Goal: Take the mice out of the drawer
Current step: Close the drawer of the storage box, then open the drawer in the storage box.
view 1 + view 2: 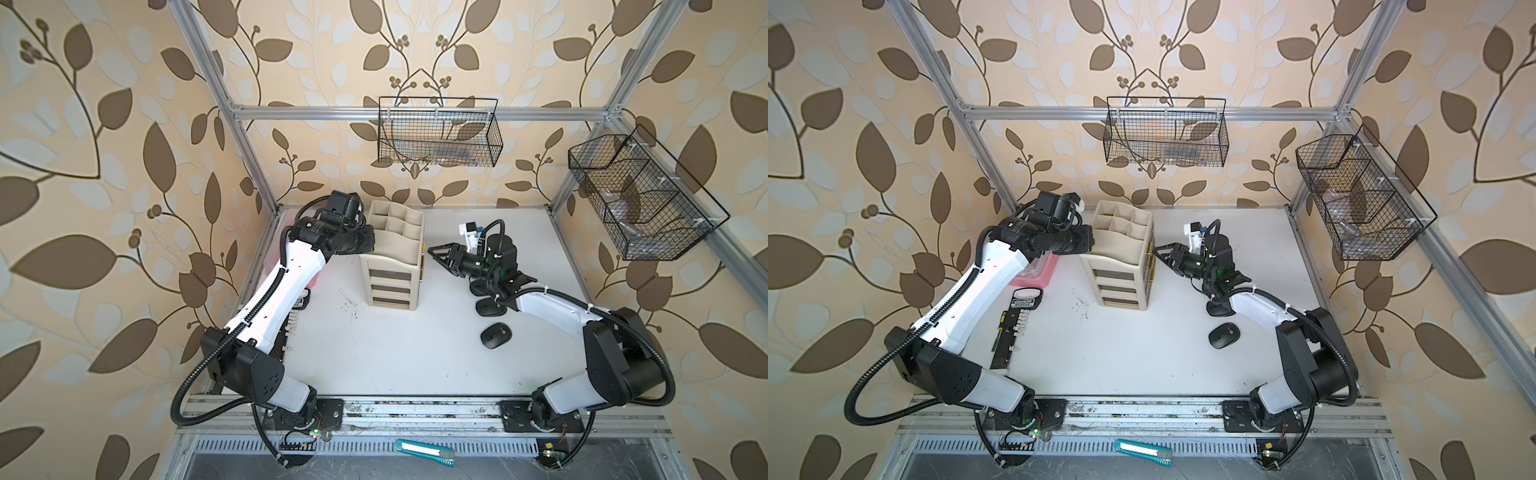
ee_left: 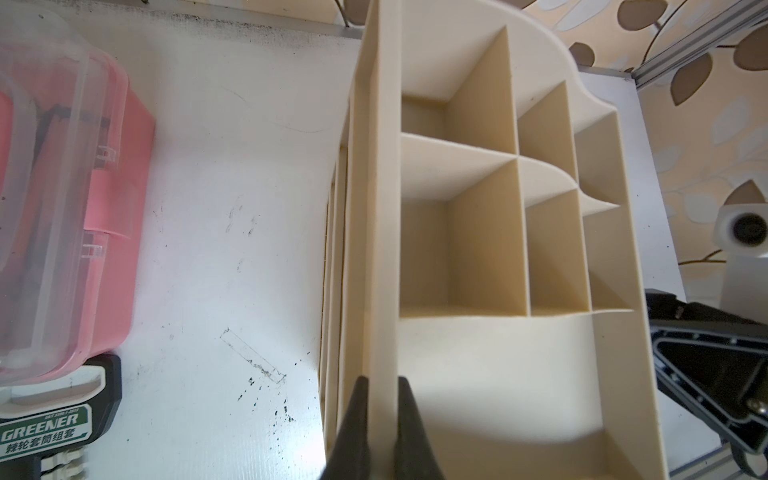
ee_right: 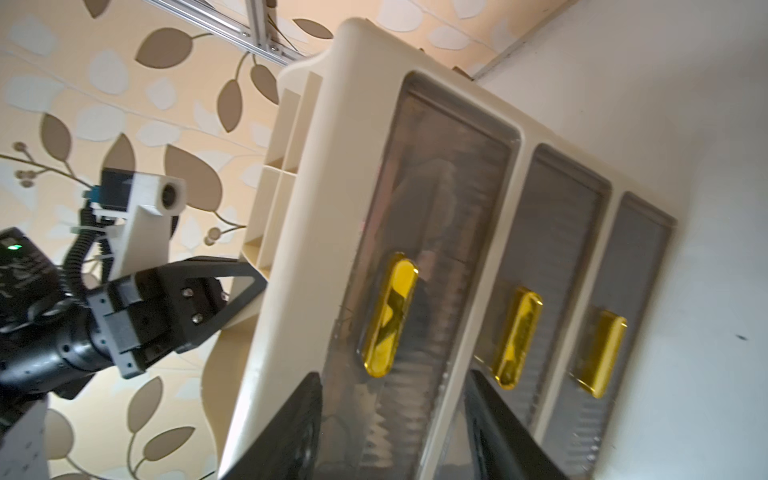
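Organiser [image 2: 384, 208] wall tight in left claw [image 2: 380, 386]; right claw [image 3: 392, 380] seemingly agape.

Bare tabletop [image 1: 1121, 361] open across lower centre in a top view, beige drawer unit [image 1: 1119, 266] blocking upper centre, black mouse [image 1: 1224, 336] right of centre, socket set [image 1: 1025, 302] and pink box [image 1: 1036, 275] at left.

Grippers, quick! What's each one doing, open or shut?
Left gripper: shut on the organizer wall.
Right gripper: open, facing the top drawer, holding nothing.

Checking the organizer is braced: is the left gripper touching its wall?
Touching. Left wrist view shows the left gripper jaws clamped on the beige organizer wall.
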You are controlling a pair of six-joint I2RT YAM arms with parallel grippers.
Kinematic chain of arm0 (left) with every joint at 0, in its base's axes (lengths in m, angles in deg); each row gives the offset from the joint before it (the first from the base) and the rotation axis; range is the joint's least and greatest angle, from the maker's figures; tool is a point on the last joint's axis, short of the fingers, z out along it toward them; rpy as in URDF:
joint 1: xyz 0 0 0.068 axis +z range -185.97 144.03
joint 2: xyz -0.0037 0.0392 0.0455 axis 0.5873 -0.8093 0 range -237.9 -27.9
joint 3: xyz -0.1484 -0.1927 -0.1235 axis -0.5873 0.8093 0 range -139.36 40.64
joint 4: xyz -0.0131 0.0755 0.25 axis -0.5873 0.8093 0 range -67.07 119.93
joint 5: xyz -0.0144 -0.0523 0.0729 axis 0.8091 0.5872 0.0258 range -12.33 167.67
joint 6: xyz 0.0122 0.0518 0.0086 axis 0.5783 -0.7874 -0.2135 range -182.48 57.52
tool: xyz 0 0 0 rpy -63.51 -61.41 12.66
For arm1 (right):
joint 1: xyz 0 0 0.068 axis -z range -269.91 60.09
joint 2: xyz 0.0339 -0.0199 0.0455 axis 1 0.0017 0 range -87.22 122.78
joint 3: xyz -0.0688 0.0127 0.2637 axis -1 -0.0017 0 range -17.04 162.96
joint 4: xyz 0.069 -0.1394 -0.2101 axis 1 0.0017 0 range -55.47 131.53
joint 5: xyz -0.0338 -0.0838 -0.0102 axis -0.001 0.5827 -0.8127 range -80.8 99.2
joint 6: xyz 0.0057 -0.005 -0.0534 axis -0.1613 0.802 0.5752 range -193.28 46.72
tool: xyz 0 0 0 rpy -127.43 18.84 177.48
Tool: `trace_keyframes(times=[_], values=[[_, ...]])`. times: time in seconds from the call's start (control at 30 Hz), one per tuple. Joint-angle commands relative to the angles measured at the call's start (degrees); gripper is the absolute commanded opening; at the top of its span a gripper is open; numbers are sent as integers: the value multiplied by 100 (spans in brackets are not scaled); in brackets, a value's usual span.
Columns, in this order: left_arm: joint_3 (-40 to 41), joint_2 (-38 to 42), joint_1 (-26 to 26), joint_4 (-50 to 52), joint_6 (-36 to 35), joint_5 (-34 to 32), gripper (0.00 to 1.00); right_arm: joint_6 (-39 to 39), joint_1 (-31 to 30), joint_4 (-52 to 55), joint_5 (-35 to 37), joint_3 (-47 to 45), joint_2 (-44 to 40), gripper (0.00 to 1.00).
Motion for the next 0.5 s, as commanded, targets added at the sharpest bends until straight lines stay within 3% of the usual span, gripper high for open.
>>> trace_keyframes(times=[0.0,0.47], values=[[-144,-70,1,408,123,232,6,-883,-70,-1225,-175,-23,373,52],[-280,-139,1,452,138,154,6,-1514,-218,-1991,-113,142,1070,29]])
